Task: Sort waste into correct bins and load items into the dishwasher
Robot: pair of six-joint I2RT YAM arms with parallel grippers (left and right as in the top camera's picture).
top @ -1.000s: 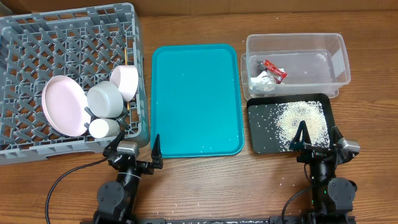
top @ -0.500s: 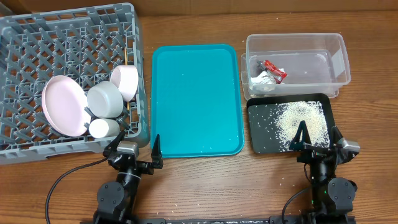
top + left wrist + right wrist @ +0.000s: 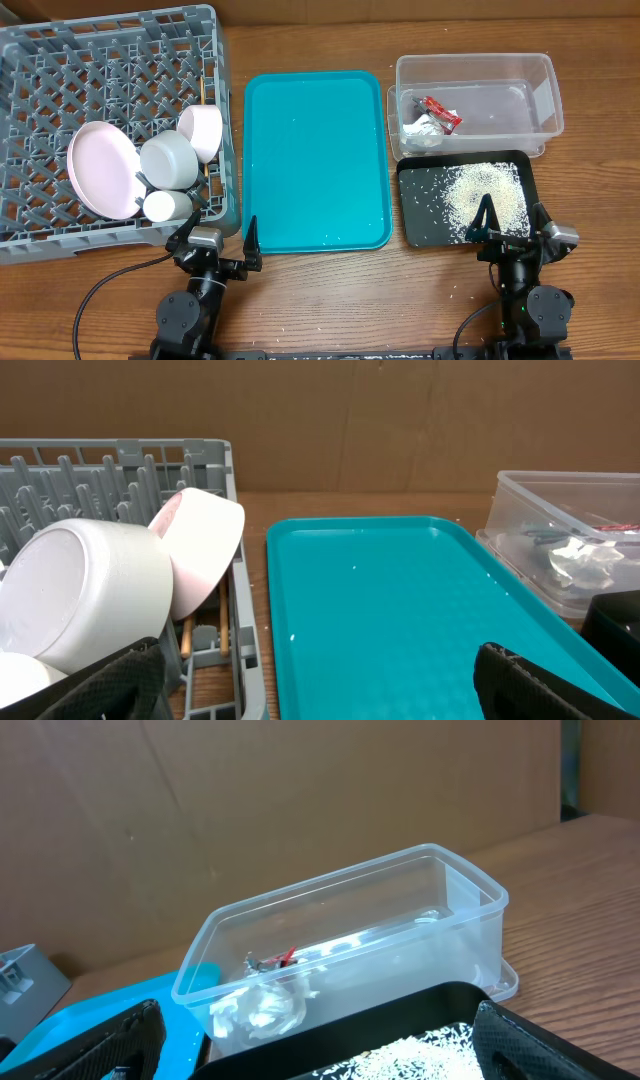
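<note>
Both grippers sit at the near edge of the table, the left gripper [image 3: 215,238] and right gripper [image 3: 513,226] each with jaws spread wide and holding nothing. In the grey dish rack [image 3: 40,60] at far left lie the plate [image 3: 100,170], grey-blue bowl [image 3: 168,160], pink bowl [image 3: 203,130], white cup [image 3: 168,206] and chopsticks [image 3: 222,622]. At right, the clear tub [image 3: 540,100] holds the red wrapper [image 3: 440,112] and paper scrap [image 3: 422,128]; rice [image 3: 480,190] lies in the black tray [image 3: 415,215] just near it.
</note>
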